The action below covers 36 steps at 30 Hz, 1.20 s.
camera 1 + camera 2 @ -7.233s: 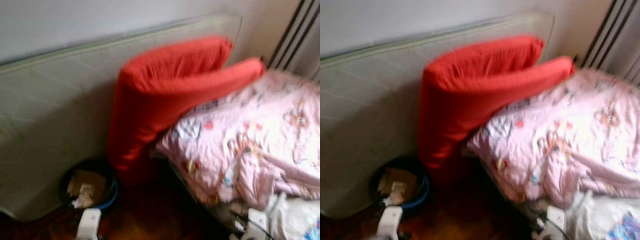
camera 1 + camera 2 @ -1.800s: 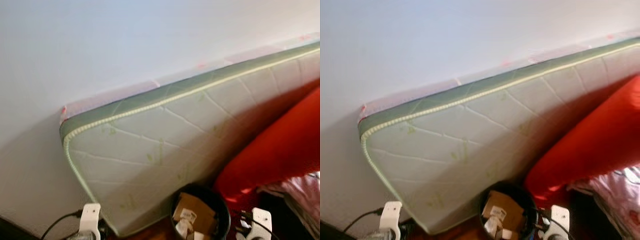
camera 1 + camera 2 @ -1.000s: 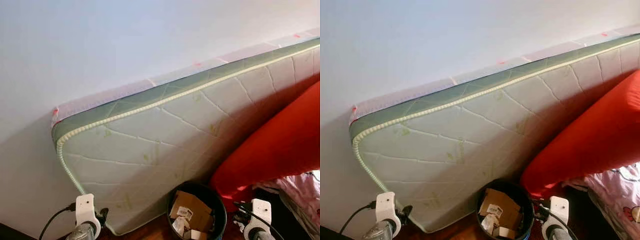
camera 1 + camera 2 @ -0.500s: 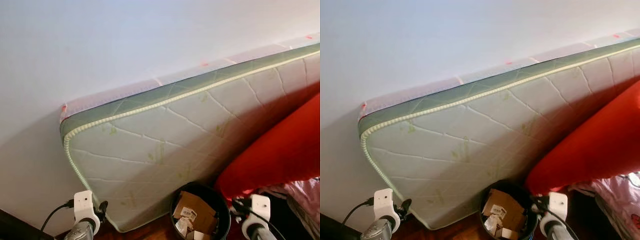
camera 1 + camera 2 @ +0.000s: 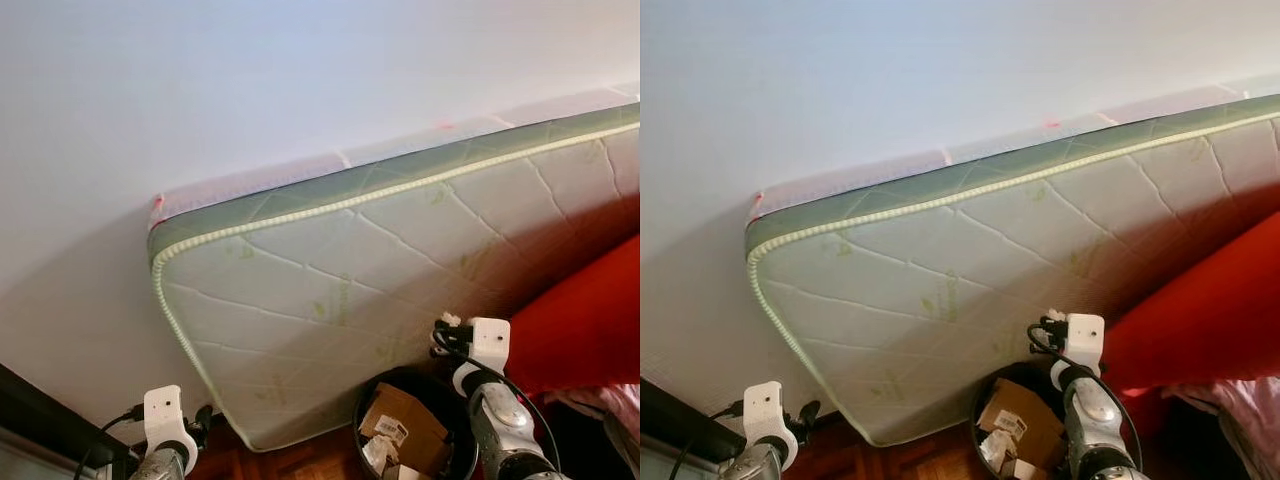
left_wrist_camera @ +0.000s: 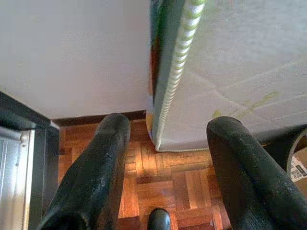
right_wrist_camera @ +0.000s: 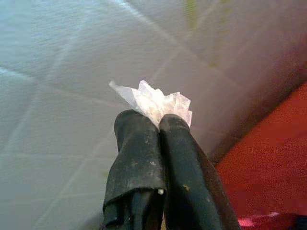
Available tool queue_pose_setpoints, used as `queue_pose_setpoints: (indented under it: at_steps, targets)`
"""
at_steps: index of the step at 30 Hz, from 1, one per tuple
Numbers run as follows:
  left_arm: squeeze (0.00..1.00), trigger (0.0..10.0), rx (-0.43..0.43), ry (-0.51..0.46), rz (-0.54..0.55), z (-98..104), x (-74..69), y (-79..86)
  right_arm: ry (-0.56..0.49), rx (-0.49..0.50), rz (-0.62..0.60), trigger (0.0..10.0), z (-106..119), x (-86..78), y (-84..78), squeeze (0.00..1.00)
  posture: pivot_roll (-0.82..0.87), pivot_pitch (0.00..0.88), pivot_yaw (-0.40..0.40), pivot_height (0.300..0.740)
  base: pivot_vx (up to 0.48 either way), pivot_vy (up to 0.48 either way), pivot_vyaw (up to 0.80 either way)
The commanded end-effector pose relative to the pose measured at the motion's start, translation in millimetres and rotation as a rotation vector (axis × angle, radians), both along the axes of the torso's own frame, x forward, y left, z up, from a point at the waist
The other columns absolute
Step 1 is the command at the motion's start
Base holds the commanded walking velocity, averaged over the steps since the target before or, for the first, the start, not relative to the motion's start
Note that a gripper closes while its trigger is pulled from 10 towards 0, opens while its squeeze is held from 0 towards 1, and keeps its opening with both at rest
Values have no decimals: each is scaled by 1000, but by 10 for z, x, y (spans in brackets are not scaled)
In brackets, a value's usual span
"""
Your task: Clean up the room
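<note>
Right now my right gripper (image 7: 160,122) is pinched tight on a crumpled white tissue (image 7: 152,101), raised in front of the leaning mattress (image 5: 400,290). What matters is that the black bin (image 5: 420,425) sits directly below that arm, already holding cardboard scraps, so I judge a drop needs little sideways travel. My left gripper (image 6: 168,143) hangs spread and empty over the wooden floor (image 6: 163,177).
</note>
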<state>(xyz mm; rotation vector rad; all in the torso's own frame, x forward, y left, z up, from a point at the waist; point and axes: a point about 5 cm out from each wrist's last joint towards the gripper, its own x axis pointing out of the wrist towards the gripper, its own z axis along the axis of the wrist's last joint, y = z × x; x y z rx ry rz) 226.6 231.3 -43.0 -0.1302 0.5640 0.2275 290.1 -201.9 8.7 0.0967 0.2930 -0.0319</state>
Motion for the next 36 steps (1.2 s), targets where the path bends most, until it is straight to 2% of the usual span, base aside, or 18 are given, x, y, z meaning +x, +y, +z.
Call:
queue_pose_setpoints:
  at_steps: [1,6,7,8,9,10,17,24,29,36]
  targets:
    - [0,10000,-14,6,11,-25,-32,-11,-1,-5,-8,10000,-9,-16,-13,0,-42,0,1,740,0,0,0]
    - [0,10000,-13,-7,0,-14,-21,-17,-2,-61,-55,10000,-41,-89,-103,0,-43,0,-4,740,0,0,0]
    - [0,10000,-8,-27,-8,22,37,-43,-1,-71,-72,10000,-44,-98,-123,0,-43,0,-6,740,0,0,0]
    - [0,10000,6,-102,-26,163,246,-133,-2,-80,-83,10000,-43,-102,-136,0,-45,0,-6,740,0,0,0]
    - [0,10000,29,-235,-54,460,612,-325,-6,-95,-94,10000,-34,-99,-150,0,-49,0,-7,740,0,0,0]
    - [0,10000,33,-262,-59,529,685,-370,-8,-99,-96,10000,-30,-97,-154,0,-50,0,-7,740,0,0,0]
    - [0,10000,30,-265,-63,553,720,-406,26,-97,-100,10000,-42,-79,-154,0,-48,0,-13,735,0,0,0]
    - [0,10000,36,-280,-52,596,762,-418,50,-95,-94,10000,-70,-83,-125,0,-42,0,-14,695,0,0,0]
    - [0,10000,36,-299,-59,624,782,-443,48,-85,-92,10000,-56,-76,-162,0,-28,0,-12,670,0,0,0]
    - [0,10000,65,-277,-69,547,701,-446,51,-86,-76,10000,-31,-30,-127,0,-36,0,9,670,0,0,0]
